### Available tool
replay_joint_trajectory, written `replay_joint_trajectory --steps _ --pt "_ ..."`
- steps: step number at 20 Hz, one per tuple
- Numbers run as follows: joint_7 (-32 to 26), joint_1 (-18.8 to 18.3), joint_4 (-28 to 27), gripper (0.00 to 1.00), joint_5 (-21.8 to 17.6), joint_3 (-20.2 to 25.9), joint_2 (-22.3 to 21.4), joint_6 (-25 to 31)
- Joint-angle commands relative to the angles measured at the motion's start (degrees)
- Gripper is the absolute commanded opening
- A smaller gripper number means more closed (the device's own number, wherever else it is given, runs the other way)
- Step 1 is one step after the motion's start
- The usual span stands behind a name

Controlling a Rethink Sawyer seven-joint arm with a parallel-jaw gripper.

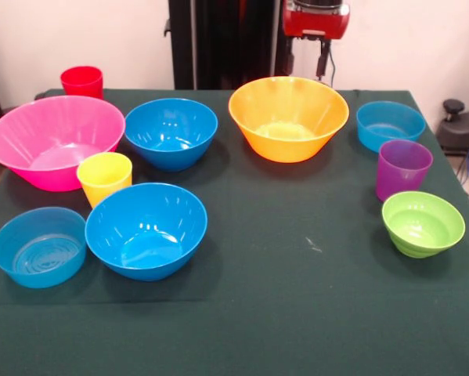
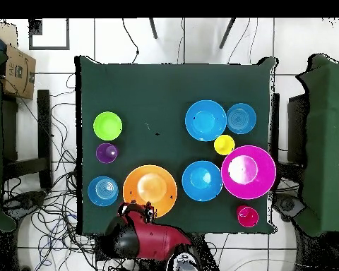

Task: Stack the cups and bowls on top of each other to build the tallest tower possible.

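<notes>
All pieces stand apart on the green table (image 1: 297, 305); no tower stands. Left: pink bowl (image 1: 54, 141), red cup (image 1: 82, 81), yellow cup (image 1: 105, 178), two deep blue bowls (image 1: 171, 131) (image 1: 146, 229), a light-blue bowl (image 1: 40, 247). The yellow-orange bowl (image 1: 287, 117) sits at the back middle. Right: a light-blue bowl (image 1: 390, 125), purple cup (image 1: 403, 168), green bowl (image 1: 422, 223). My gripper (image 1: 326, 56) hangs drawn back behind the yellow-orange bowl (image 2: 150, 190), at the table's robot-side edge in the overhead view (image 2: 140, 209), and holds nothing that I can see.
The robot's black pedestal (image 1: 218, 43) stands behind the table. A black device (image 1: 461, 125) sits off the table's right edge. Overhead, a cardboard box (image 2: 17, 70) lies at the left and cables (image 2: 52, 219) cover the floor.
</notes>
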Motion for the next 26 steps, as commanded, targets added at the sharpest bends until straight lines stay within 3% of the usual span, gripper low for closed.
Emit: replay_joint_trajectory --steps 1,2,13,26 --pt "2.6 0.1 -2.8 1.00 -2.3 0.0 0.4 12.6" --pt "3.3 0.1 -2.5 1.00 -2.5 -0.2 0.8 10.2" --pt "5.0 -1.3 -1.3 1.00 -3.9 0.8 -1.3 9.8" --pt "4.0 -2.6 -2.7 1.00 -3.8 0.1 -3.1 13.8"
